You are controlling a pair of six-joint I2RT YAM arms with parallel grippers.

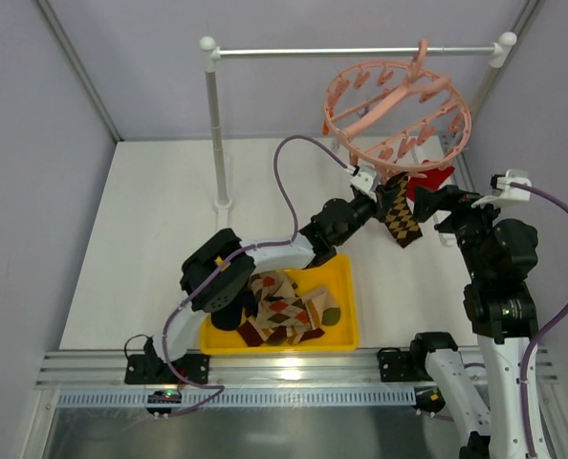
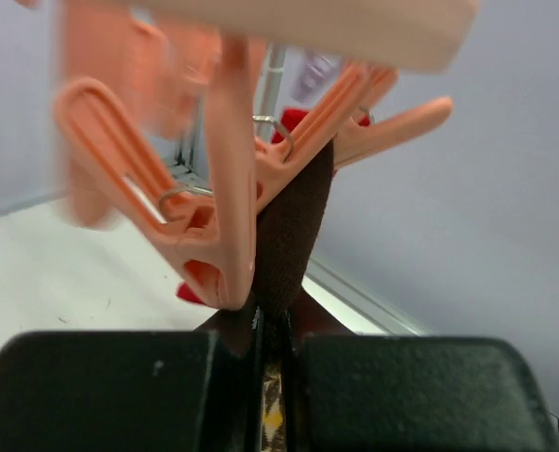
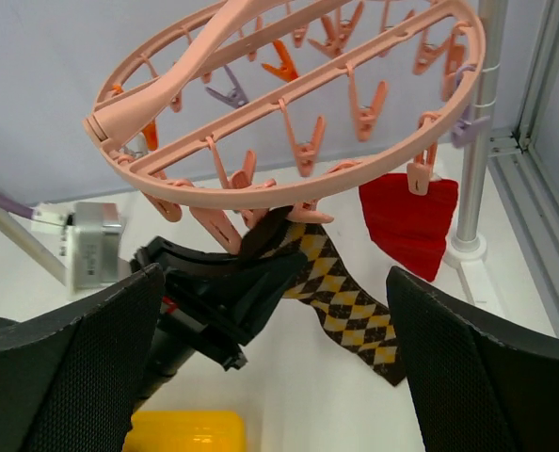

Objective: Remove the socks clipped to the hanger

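**Your left gripper (image 2: 272,339) pinches the argyle sock (image 3: 347,299) just under its pink clip (image 2: 322,118) on the hanger (image 3: 289,89).**

Your left claw's fingers are pressed together on the sock's dark brown cuff, which is caught in the clip, while the diamond-patterned foot hangs free below. Beside it a plain red sock (image 3: 407,218) dangles from another clip, on the side of the ring nearest the white post. Your right gripper (image 3: 278,377) faces the ring with its fingers spread wide, holding nothing. The hanger hooks over the rail stand (image 1: 217,124) at the back right of the table. Other socks (image 1: 286,311) lie piled in the yellow bin (image 1: 339,275) near your arms' bases.
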